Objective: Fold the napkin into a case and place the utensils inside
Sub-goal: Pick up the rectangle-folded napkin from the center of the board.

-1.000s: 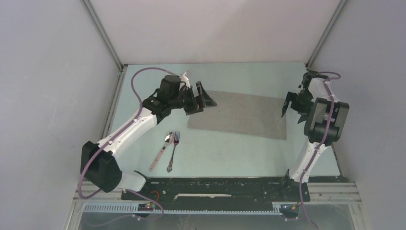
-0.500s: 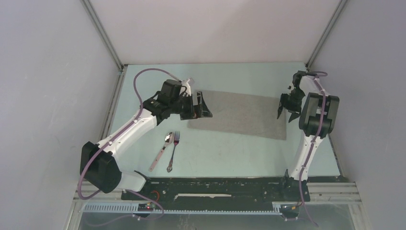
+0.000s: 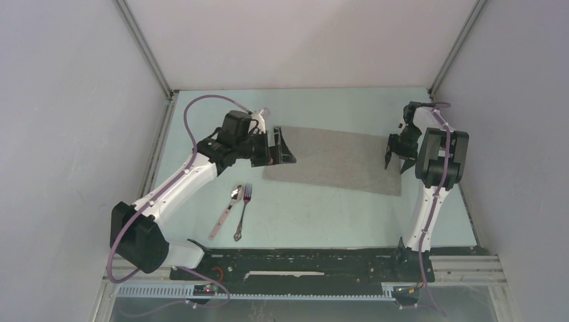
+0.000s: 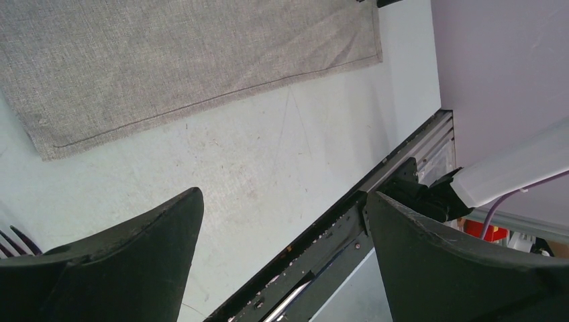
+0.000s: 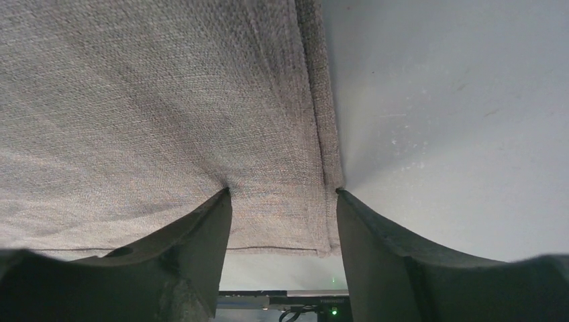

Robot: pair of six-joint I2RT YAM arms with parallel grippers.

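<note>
napkin (image 3: 335,161) flat, right tool (image 5: 282,193) astride edge

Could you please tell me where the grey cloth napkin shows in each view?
Top external: plain grey woven napkin at centre, lying flat.
Left wrist: upper left.
Right wrist: fills left and centre.
Shared landmark: its near right corner, seen in all three.
</note>
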